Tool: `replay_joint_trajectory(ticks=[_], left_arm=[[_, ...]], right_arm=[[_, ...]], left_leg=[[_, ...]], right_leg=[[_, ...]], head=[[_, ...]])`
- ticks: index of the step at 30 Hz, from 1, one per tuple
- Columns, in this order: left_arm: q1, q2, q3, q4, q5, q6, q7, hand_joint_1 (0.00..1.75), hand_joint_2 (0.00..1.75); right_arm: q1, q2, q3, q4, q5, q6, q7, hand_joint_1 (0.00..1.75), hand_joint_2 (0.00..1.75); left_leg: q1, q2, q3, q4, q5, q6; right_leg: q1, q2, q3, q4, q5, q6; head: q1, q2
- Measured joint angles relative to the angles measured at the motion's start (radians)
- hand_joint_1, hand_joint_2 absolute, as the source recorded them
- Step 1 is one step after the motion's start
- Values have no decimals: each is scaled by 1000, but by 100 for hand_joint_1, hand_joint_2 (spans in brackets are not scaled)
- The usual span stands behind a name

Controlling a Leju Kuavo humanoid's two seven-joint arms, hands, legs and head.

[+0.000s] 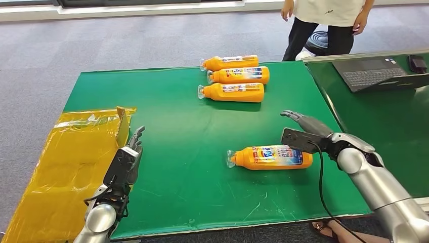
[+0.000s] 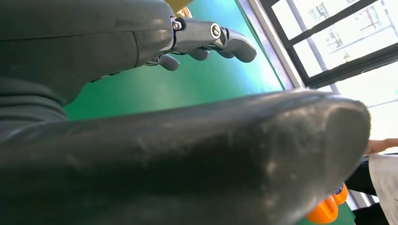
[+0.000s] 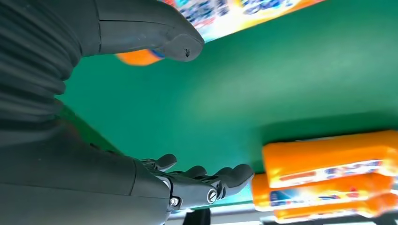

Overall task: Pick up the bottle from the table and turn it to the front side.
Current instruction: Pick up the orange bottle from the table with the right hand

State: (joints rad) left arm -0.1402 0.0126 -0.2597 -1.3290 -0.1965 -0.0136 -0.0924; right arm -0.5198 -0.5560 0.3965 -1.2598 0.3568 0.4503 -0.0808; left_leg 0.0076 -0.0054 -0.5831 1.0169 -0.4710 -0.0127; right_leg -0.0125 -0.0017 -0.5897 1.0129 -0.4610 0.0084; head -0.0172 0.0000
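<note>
An orange bottle (image 1: 270, 157) with a clear cap and a colourful blue-and-white label lies on its side on the green table (image 1: 177, 126), cap pointing left, label facing up, well apart from three similar bottles farther back.

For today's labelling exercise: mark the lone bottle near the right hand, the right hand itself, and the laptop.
lone bottle (image 1: 273, 157), head view, on its label.
right hand (image 1: 303, 132), head view, on the dark back of the hand.
laptop (image 1: 372, 76), head view, on its keyboard.
</note>
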Motion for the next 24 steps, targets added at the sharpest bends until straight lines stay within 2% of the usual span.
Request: replay_joint_trajectory(ticks=[3,7,20,24], left_arm=[[4,0,-3,3,0,-7,3,0,0],[4,0,-4,4,0,-13,6,0,0],[5,0,-4,4,0,-13,9,0,0],[11,1,-4,3,0,-13,11,0,0]], right_arm=[[-30,-53,23,-3,-45,30,47,0,175],[-39,-89,41,-11,-60,33,61,0,175],[-44,-136,79,-26,-114,58,105,0,175],[-41,-156,90,-48,-194,89,157,0,175]], left_leg=[[0,-2,0,0,0,0],[0,-1,0,0,0,0],[0,-1,0,0,0,0],[0,-1,0,0,0,0]], right_leg=[[0,-2,1,0,0,0],[0,-1,0,0,0,0],[0,-1,0,0,0,0],[0,-1,0,0,0,0]], head=[[0,0],[0,0],[0,0],[0,0]])
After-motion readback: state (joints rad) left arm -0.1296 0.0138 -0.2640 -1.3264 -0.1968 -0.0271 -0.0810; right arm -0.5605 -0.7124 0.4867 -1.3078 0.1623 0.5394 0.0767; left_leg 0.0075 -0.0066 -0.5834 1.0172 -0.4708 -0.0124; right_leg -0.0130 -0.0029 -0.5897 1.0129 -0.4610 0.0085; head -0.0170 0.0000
